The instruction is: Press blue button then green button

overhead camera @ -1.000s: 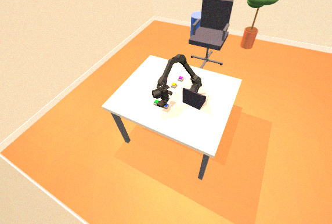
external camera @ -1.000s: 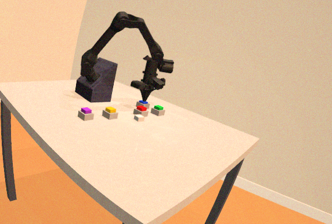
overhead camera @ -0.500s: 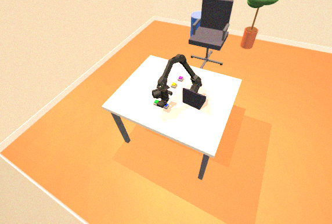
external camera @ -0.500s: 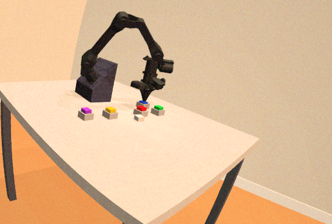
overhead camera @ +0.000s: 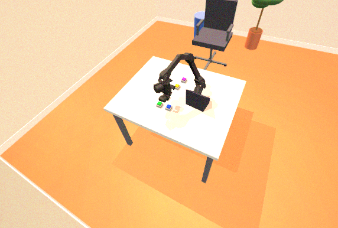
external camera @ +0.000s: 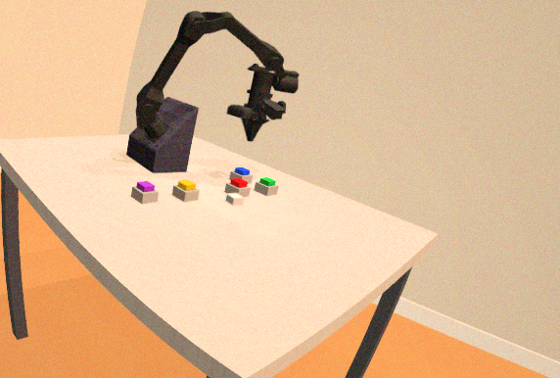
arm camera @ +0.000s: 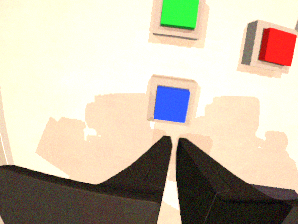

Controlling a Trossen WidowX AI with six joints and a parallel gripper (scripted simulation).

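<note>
Wrist view: shut pincer (arm camera: 172,141) points at blue button (arm camera: 172,104).

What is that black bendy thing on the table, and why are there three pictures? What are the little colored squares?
The black bendy thing is a robot arm bolted to a dark block on a white table. At its end is a gripper, two fingers pinched shut like a beak, holding nothing.

The three pictures show one moment from three cameras: one high up looking down at the whole room, one off to the side, and one riding on the arm's wrist, looking past the fingers.

The colored squares are push-buttons: blue button, green button, red, yellow and purple. A small pale block sits beside the red one. The gripper hangs in the air above the blue button, touching nothing.
</note>
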